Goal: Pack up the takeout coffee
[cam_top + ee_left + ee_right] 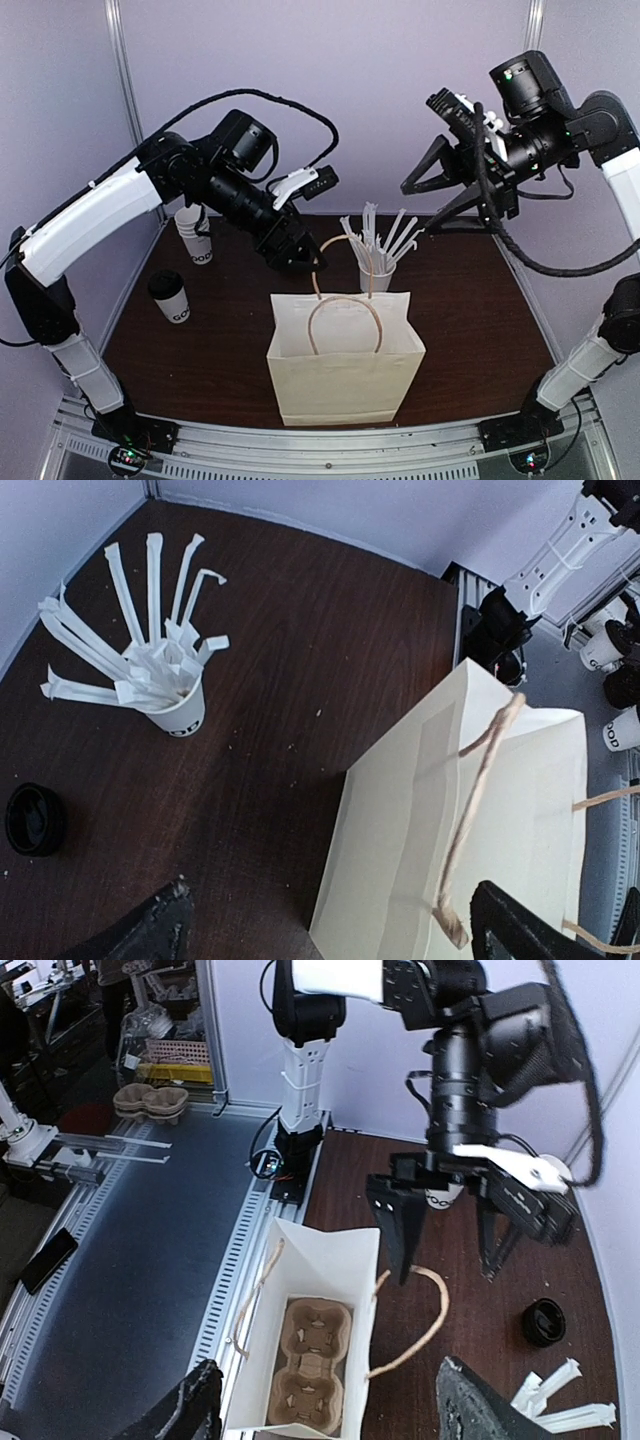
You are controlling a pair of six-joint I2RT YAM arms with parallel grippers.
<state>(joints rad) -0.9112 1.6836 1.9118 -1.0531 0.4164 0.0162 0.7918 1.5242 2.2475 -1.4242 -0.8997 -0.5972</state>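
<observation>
The takeout coffee [170, 296], a white cup with a black dome lid, stands upright at the table's left side, away from both grippers. A cream paper bag [345, 362] stands open at the front centre, with a brown pulp cup carrier [315, 1362] lying on its bottom. My left gripper [297, 252] hangs open just behind the bag, over its rear rope handle [437, 1300]; in the left wrist view a handle [478, 790] passes near the right finger [510, 925], unclamped. My right gripper [418, 205] is open, high at the back right, nothing between its fingers [480, 1400].
A stack of lidless white cups [195, 236] stands behind the coffee. A cup of long white straws [377, 262] stands right behind the bag. A loose black lid [545, 1322] lies on the table near the straws. Walls close the back and sides.
</observation>
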